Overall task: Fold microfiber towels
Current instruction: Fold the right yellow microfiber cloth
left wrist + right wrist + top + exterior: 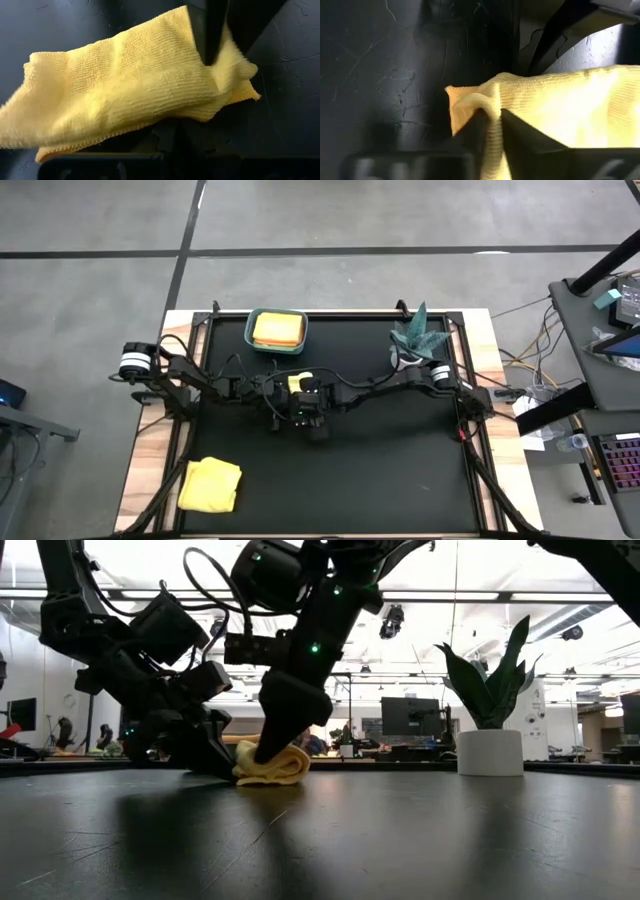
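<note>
now both grippers meet at a yellow towel (272,765) mid-table.
right gripper (492,122) pinches a bunched fold of it; left gripper (268,392) is pressed together on its other edge. another yellow towel (210,485) lies at the near left corner.

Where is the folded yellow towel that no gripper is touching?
In the high view, the folded yellow towel lies alone at the table's lower left corner, on the left arm's side, far from both grippers.
</note>
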